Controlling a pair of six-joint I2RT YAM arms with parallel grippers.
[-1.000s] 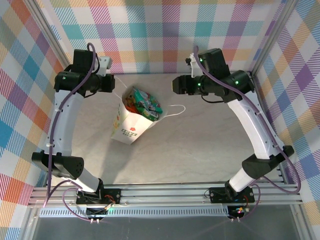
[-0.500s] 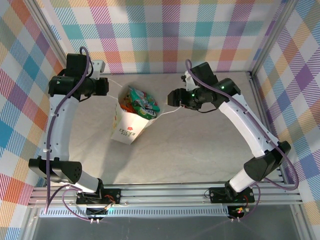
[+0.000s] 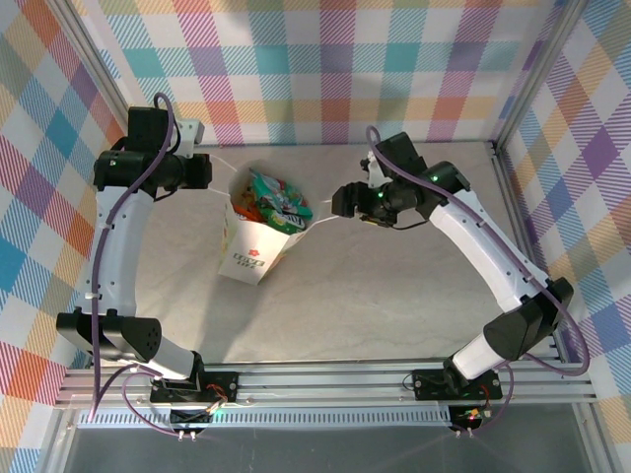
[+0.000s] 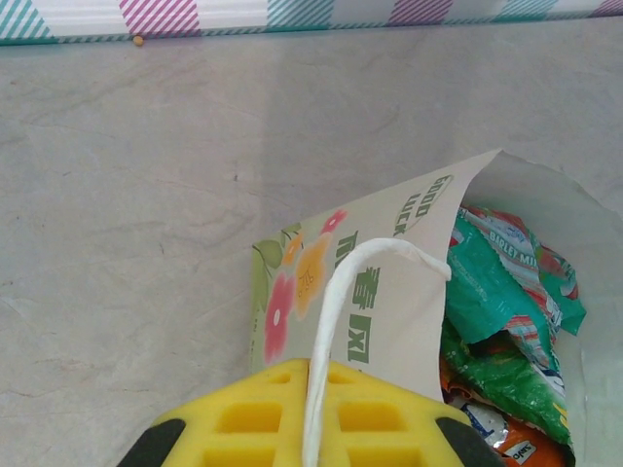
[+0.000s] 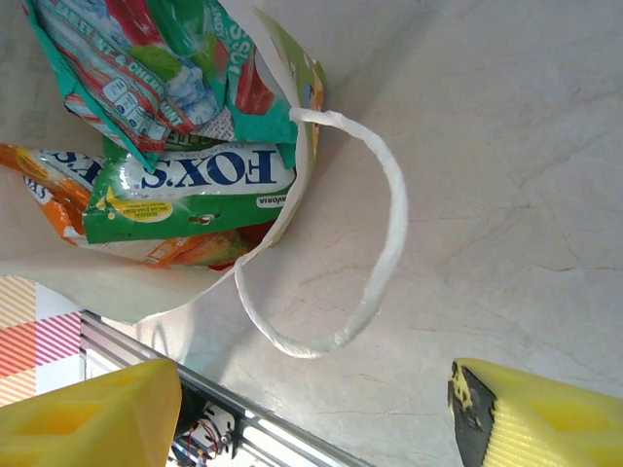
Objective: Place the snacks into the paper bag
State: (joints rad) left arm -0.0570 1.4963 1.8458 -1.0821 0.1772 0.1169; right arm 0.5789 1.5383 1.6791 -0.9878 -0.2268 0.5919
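Firmly, left fingers (image 4: 243, 420) clench the cord handle (image 4: 334, 316) of the white paper bag (image 3: 246, 258) of foil snacks (image 3: 278, 202); right fingers (image 5: 88, 418) gape released.

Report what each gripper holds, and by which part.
The left gripper holds the paper bag by one cord handle; the right gripper is open, holding nothing.

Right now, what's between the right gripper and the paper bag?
The bag's white cord handle loops out from the paper bag toward the open right gripper, over otherwise bare table, in the right wrist view.
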